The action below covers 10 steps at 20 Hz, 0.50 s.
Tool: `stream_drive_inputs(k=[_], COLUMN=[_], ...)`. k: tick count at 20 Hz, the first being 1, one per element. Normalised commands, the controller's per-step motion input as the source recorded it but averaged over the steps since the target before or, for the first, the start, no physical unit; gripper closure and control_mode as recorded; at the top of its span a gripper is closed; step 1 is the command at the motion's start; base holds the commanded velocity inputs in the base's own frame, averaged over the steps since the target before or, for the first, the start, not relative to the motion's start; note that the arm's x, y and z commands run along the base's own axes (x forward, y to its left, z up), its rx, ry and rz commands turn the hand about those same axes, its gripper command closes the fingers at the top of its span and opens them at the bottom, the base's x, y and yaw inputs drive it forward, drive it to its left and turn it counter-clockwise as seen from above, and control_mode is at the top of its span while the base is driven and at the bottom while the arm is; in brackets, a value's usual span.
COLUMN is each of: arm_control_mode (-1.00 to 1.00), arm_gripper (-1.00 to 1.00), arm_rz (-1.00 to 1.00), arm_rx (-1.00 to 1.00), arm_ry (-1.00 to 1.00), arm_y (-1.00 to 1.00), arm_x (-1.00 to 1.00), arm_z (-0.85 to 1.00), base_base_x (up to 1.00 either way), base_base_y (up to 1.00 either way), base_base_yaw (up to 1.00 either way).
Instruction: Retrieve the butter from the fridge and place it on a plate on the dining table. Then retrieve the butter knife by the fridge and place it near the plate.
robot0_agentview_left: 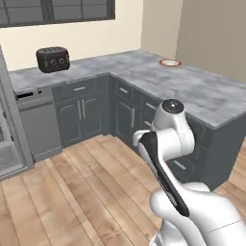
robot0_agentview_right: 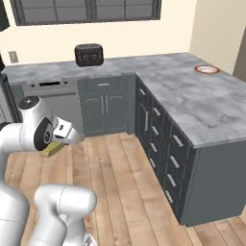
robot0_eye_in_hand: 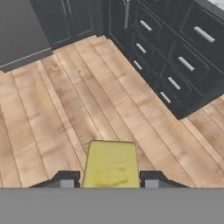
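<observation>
The butter [robot0_eye_in_hand: 111,164], a pale yellow stick, sits between my gripper's [robot0_eye_in_hand: 111,179] two dark finger tips, held above the wooden floor. In the right base view the butter [robot0_agentview_right: 52,150] pokes out under the hand, with the gripper [robot0_agentview_right: 58,144] shut on it at the left. The plate [robot0_agentview_left: 170,63], white with a red-orange rim, lies far off on the grey-veined dining table top [robot0_agentview_left: 202,91]; from the right it is the plate [robot0_agentview_right: 207,69] at the far right. A grey edge of the fridge [robot0_agentview_left: 6,120] stands at the far left. The butter knife is out of view.
A dark toaster [robot0_agentview_left: 53,59] stands on the back counter above a dishwasher [robot0_agentview_left: 41,122]. Dark cabinets and drawers [robot0_agentview_right: 161,139] line the corner and the counter's side. Open wooden floor [robot0_agentview_left: 86,182] lies between me and the cabinets.
</observation>
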Motion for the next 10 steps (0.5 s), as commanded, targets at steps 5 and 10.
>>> stream_drive_inputs(k=[5,10], arm_control_mode=[1.00,1.00], arm_gripper=[1.00,1.00], arm_rz=[0.00,0.00], arm_rx=[0.00,0.00], arm_ry=[0.00,0.00], arm_y=[0.00,0.00], arm_x=[0.00,0.00], arm_z=[0.00,0.00], base_base_x=[-0.28,-0.01], base_base_y=[-0.64,-1.00], base_base_yaw=[-0.28,0.07])
